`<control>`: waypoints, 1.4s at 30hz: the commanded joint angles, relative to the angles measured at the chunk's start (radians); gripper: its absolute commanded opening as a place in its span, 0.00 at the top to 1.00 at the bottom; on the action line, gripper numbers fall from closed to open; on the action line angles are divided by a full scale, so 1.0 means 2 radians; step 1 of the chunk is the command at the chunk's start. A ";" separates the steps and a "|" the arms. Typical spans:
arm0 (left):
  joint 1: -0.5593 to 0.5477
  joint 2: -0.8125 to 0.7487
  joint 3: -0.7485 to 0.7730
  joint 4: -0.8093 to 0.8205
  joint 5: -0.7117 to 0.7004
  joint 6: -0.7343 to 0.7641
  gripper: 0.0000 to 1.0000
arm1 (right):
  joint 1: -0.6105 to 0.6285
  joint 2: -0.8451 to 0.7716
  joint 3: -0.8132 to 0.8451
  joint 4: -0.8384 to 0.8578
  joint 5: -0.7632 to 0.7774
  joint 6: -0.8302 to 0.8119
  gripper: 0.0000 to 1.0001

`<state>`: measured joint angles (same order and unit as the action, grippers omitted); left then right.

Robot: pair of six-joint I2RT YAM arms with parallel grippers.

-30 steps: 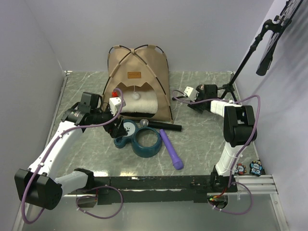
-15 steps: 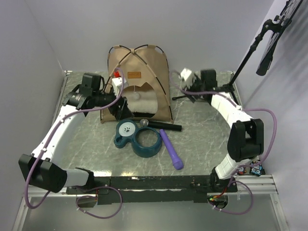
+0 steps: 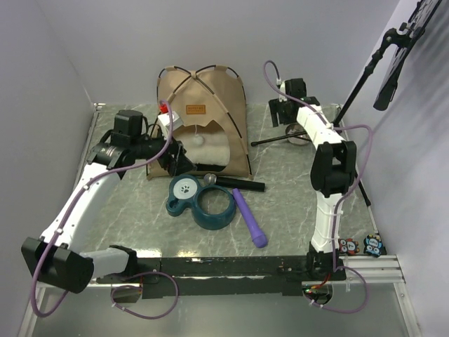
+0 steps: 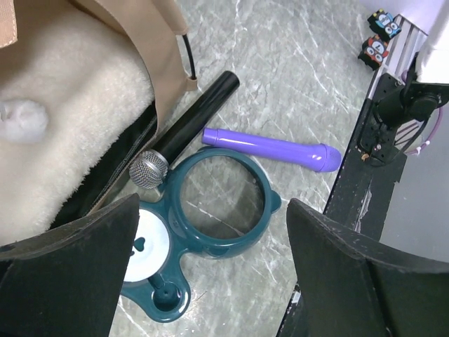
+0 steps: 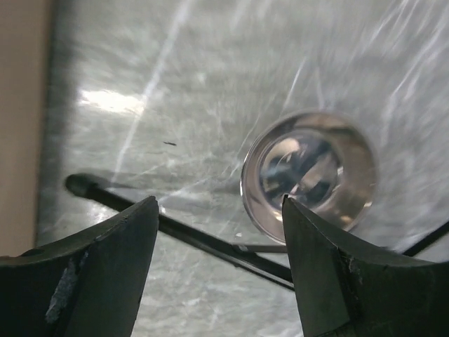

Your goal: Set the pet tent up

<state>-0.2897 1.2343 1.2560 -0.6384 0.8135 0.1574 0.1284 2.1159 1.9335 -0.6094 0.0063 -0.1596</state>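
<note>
The pet tent (image 3: pixel 228 133) is matt tan cloth; inside it, the pillow (image 4: pixel 70 119) is fluffy; the counter (image 3: pixel 295 196) looks glossy, marbled.

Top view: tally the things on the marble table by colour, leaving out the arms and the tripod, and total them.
Tan: 1, pet tent
White: 1, pillow
Teal: 1, feeder
Purple: 1, tube
Black: 1, microphone
Silver: 1, dish
Red: 1, owl figure
Blue: 1, owl figure
Total: 8
</note>
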 commanded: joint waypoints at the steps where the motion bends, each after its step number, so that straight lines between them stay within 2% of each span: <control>1: -0.002 -0.027 -0.011 0.022 -0.003 -0.010 0.11 | -0.001 0.009 0.000 0.007 0.041 0.062 0.22; 12: -0.002 -0.039 -0.020 0.006 -0.013 0.002 0.11 | -0.002 0.092 0.056 0.039 0.062 0.069 0.23; 16: -0.002 -0.039 -0.020 0.000 -0.025 0.015 0.11 | -0.003 0.115 0.091 0.016 0.077 0.078 0.25; 19: -0.002 -0.037 -0.020 0.003 -0.026 0.016 0.10 | -0.004 0.117 0.088 0.016 0.074 0.070 0.28; 23: -0.002 -0.029 -0.013 -0.001 -0.026 0.020 0.11 | -0.010 0.148 0.128 -0.050 0.057 0.079 0.31; 27: -0.002 -0.030 -0.014 -0.004 -0.033 0.027 0.11 | -0.013 0.141 0.096 -0.054 0.037 0.079 0.35; 32: -0.002 -0.032 -0.010 -0.011 -0.038 0.036 0.10 | -0.014 0.149 0.093 -0.064 0.021 0.078 0.39; 33: -0.002 -0.032 -0.008 -0.011 -0.041 0.035 0.10 | -0.014 0.149 0.092 -0.063 0.012 0.075 0.41; 36: -0.002 -0.032 -0.003 -0.010 -0.044 0.034 0.10 | -0.012 0.144 0.097 -0.060 -0.001 0.066 0.60; 39: -0.002 -0.032 -0.004 -0.010 -0.045 0.032 0.10 | -0.005 0.123 0.093 -0.047 -0.073 0.039 0.74; 41: -0.002 -0.029 -0.001 -0.008 -0.049 0.025 0.10 | 0.013 0.094 0.069 -0.015 -0.071 0.008 0.95; 42: -0.002 -0.025 0.005 -0.011 -0.049 0.024 0.10 | 0.025 0.079 0.056 0.001 -0.064 -0.012 1.00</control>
<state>-0.2905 1.1862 1.2140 -0.6628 0.7269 0.2081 0.1165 2.3913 2.1098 -0.7010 -0.0551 -0.0723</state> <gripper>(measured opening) 0.898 0.102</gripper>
